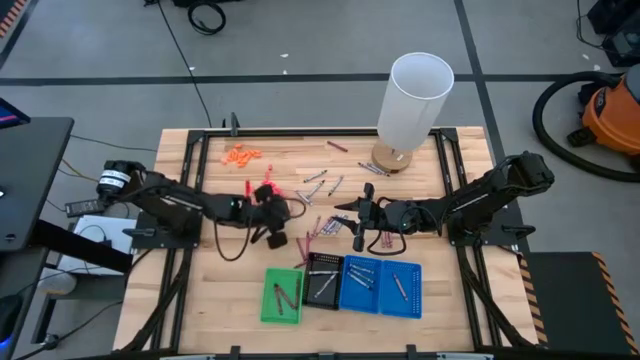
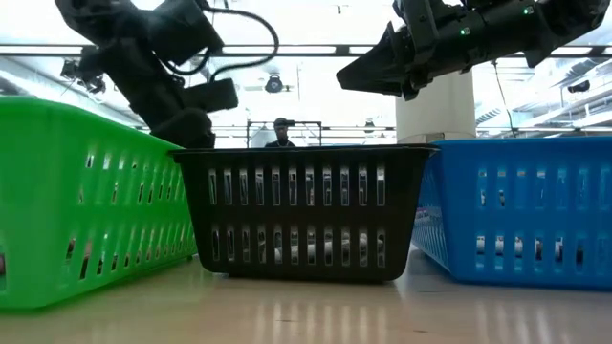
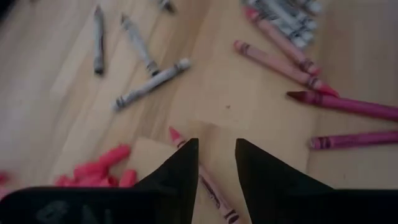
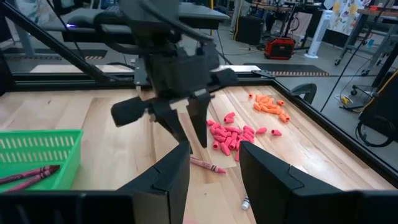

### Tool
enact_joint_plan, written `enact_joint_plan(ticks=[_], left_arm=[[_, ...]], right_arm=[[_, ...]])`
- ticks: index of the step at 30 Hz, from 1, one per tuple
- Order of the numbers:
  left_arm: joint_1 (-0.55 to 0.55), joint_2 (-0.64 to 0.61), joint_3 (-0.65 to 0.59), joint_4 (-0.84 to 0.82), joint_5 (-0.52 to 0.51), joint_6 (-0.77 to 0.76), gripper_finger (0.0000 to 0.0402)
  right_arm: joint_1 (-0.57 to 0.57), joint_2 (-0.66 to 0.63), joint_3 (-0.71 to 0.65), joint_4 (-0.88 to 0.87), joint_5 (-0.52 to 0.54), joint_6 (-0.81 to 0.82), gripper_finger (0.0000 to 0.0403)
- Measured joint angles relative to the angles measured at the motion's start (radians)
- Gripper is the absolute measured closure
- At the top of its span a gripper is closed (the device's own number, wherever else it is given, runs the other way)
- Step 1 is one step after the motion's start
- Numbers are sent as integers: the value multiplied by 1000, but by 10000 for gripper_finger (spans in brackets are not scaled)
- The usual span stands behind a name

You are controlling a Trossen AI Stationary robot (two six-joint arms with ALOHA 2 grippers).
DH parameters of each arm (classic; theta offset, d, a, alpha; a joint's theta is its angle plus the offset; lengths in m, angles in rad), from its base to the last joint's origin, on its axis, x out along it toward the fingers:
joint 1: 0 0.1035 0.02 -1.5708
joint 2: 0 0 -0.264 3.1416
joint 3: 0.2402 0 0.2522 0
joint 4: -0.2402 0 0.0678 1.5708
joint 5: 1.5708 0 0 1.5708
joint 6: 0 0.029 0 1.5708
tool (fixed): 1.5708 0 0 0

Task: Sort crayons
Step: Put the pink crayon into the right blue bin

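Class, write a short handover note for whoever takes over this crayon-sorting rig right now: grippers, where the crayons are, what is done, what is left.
Left gripper: open, poised over a pinkish-red wax crayon lying on the wooden table, beside the pile of pink-red bits. Nothing held.
Right gripper: open, empty, at mid-table facing the left one.
Done: some crayons lie in the green plastic basket, the black basket and the blue basket.
Left: loose grey crayons and maroon crayons are scattered on the table.
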Motion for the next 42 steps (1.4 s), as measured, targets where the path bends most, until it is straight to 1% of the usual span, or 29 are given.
enact_joint_plan(ticks=[3, 6, 11, 14, 18, 23, 29, 33, 35, 38, 42], left_arm=[[35, 0, 0, 6, 42, -82, 273], [53, 6, 0, 5, 56, -134, 252], [56, 56, 0, -7, 61, -144, 221], [55, 100, 0, -11, 60, -145, 217], [55, 137, 2, -12, 57, -152, 223], [53, 153, 5, -14, 59, -153, 253], [53, 155, 5, -29, 68, -152, 320], [50, 151, 4, -34, 63, -131, 367], [43, 150, 3, -28, 51, -98, 385], [27, 139, -1, 2, 26, -54, 391], [9, 134, -4, 91, -43, 30, 391]], right_arm=[[0, 0, 0, 0, 0, -1, 256], [0, 0, 0, 1, 0, -1, 256], [0, 0, 0, 1, 0, -1, 256], [0, 0, 0, 2, 0, -1, 256], [0, 0, 0, 1, 0, -1, 256], [0, 0, 0, 2, 0, -1, 256], [0, 0, 0, 0, 0, -1, 256], [0, 0, 0, -8, 0, 7, 256], [0, 0, 0, -9, 0, 14, 256], [0, 0, 0, -12, 0, 17, 256], [0, 0, 0, 5, 0, 8, 256]])
